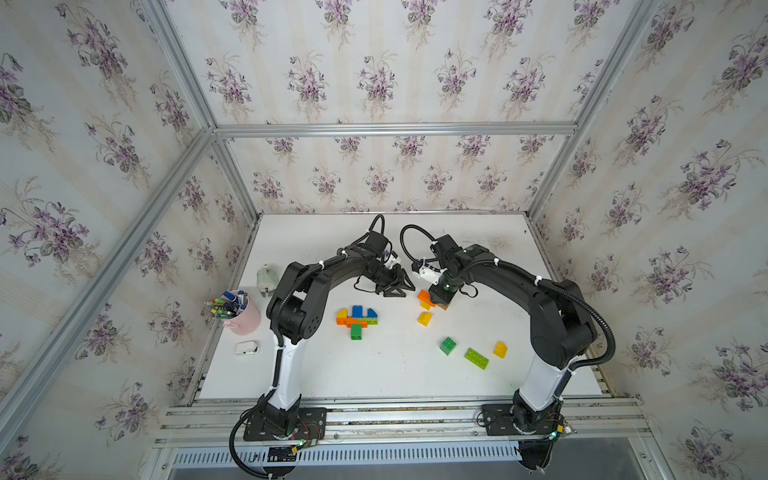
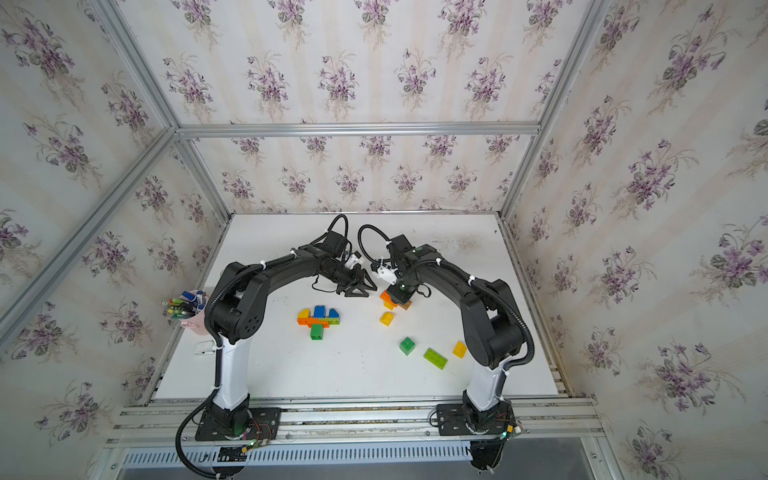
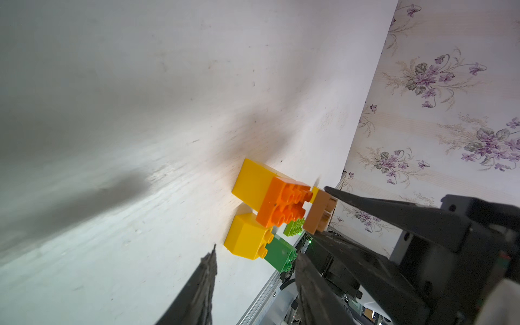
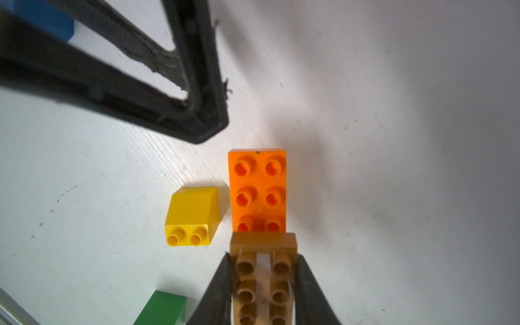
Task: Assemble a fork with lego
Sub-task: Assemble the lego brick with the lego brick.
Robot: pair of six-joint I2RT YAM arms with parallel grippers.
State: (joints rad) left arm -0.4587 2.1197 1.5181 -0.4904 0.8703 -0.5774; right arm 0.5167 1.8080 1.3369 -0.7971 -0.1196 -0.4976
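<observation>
A part-built lego piece (image 1: 356, 318) of yellow, blue, orange, lime and green bricks lies flat on the white table in both top views. To its right, my right gripper (image 4: 263, 254) is shut on a brown brick (image 4: 263, 270), whose end meets an orange brick (image 4: 258, 191) stacked on a yellow one (image 3: 253, 180). A yellow sloped brick (image 4: 191, 216) lies beside them. My left gripper (image 3: 257, 251) hangs open and empty just left of the orange brick (image 1: 424, 296). Loose dark green (image 1: 448, 345), lime (image 1: 476, 358) and yellow (image 1: 500, 349) bricks lie nearer the front.
A pink cup of marker pens (image 1: 239, 318), a small white object (image 1: 247, 348) and a pale cylinder (image 1: 266, 279) sit along the table's left edge. An aluminium rail (image 1: 374, 409) runs along the front. Papered walls close in the other three sides.
</observation>
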